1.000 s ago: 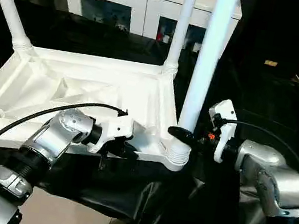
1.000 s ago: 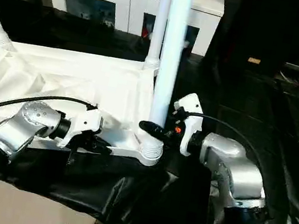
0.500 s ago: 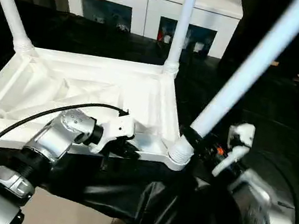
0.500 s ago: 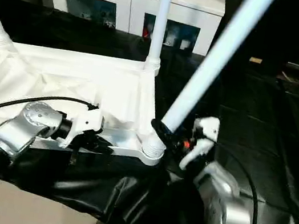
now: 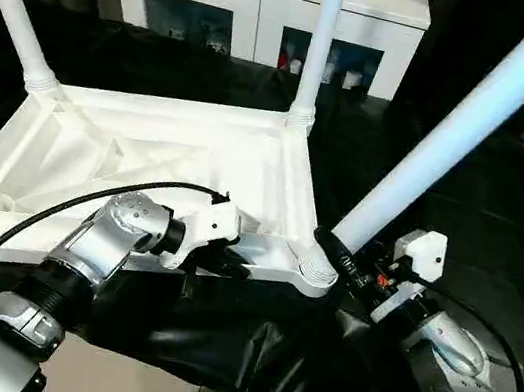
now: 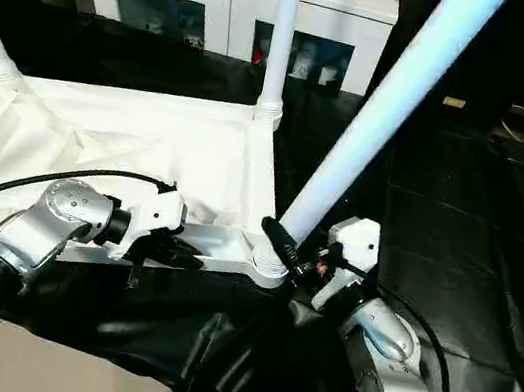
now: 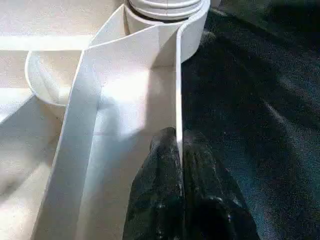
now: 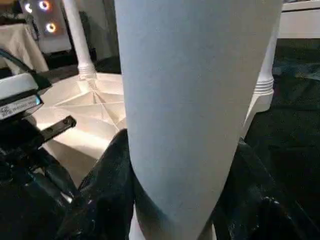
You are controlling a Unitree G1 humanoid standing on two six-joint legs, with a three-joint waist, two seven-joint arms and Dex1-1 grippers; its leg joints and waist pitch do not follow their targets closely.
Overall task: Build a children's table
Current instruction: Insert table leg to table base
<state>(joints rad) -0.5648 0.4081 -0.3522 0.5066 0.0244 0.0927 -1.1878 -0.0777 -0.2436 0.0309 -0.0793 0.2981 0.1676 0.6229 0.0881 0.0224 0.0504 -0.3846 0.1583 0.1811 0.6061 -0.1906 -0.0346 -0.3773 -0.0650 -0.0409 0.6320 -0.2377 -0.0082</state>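
Now, tabletop (image 5: 146,160): it lies ribbed side up on the black-draped work table (image 5: 503,208), filling your centre-left.
Standing legs: one far leg (image 5: 314,43) at 12 o'clock and another (image 5: 11,5) at 10 o'clock stand upright in their sockets.
Near leg (image 5: 457,129): its foot sits at the near corner socket (image 5: 315,269) at 5 o'clock, but it leans hard toward 1 o'clock.
Right gripper (image 5: 340,259): clamped around that leg just above the socket.
Left gripper (image 7: 179,150): pinched shut on the tabletop's near rim.
Risk: push down at this tilt and you may jam the leg, pry it free, or tip the tabletop despite your left hold.
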